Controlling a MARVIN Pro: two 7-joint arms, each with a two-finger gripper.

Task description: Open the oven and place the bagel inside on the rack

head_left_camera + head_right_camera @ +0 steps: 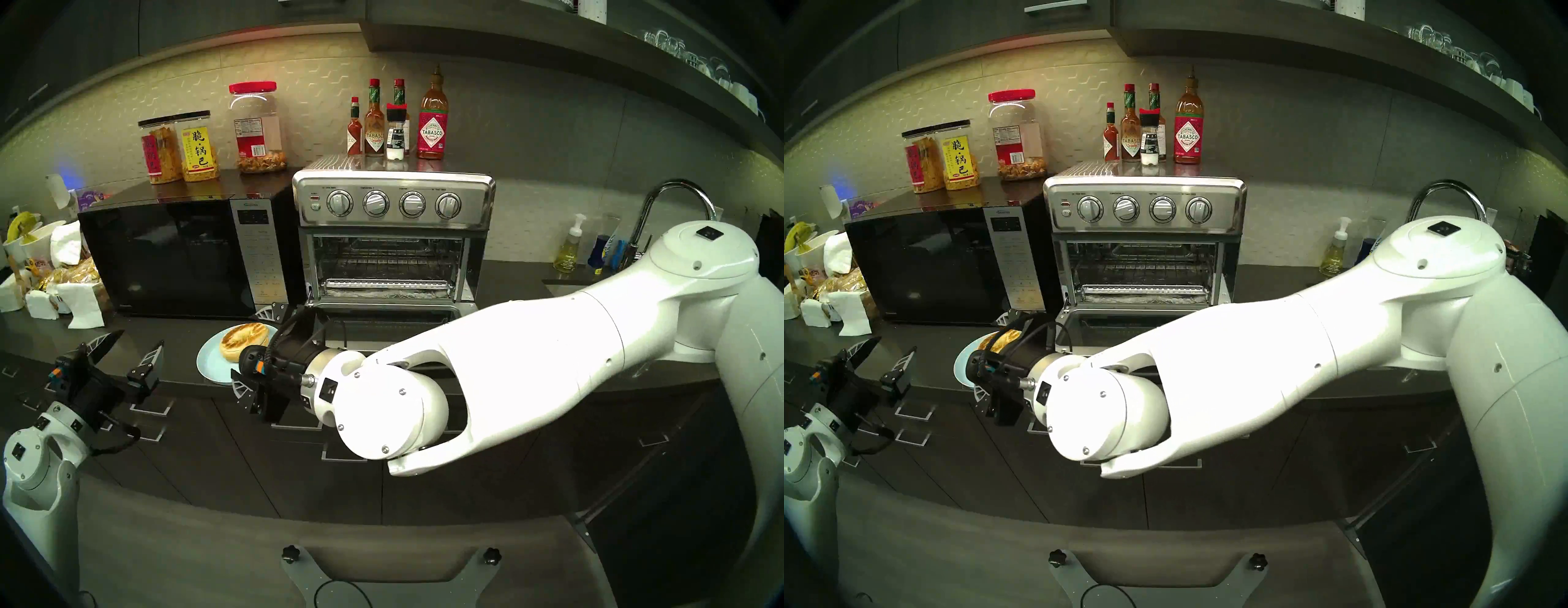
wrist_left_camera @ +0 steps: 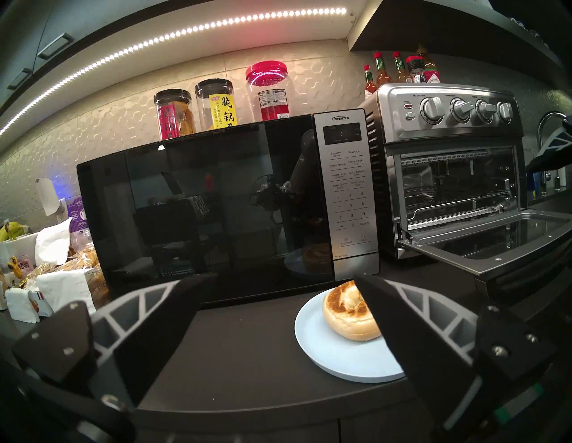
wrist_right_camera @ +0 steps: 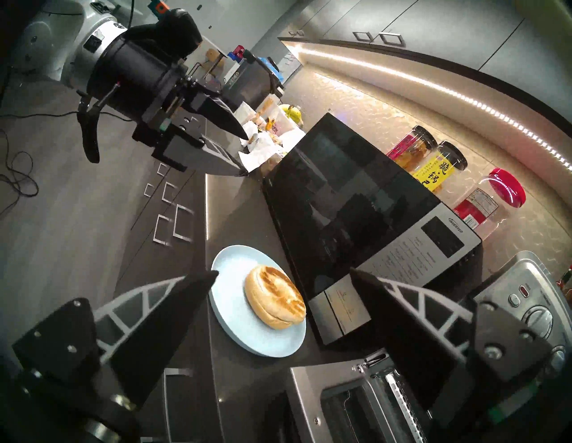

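Note:
The stainless-steel oven [image 1: 392, 199] stands on the counter with its glass door [image 1: 382, 322] dropped flat open. The wire rack [image 1: 384, 259] sits mid-cavity with nothing on it. The toasted bagel [image 1: 244, 339] lies on a pale blue plate [image 1: 210, 365] left of the open door. My right gripper [image 1: 254, 349] is open and turned on its side, just short of the bagel and not touching it. In the right wrist view the bagel [image 3: 274, 297] lies ahead between the fingers. My left gripper [image 1: 135, 339] is open and empty, left of the plate.
A black microwave [image 1: 169, 254] stands left of the oven, right behind the plate, with snack jars [image 1: 182, 148] on top. Sauce bottles [image 1: 394, 123] stand on the oven. A foil-lined tray [image 1: 382, 293] lies under the rack. Napkins and bread bags [image 1: 72, 280] are far left, a faucet [image 1: 679, 199] on the right.

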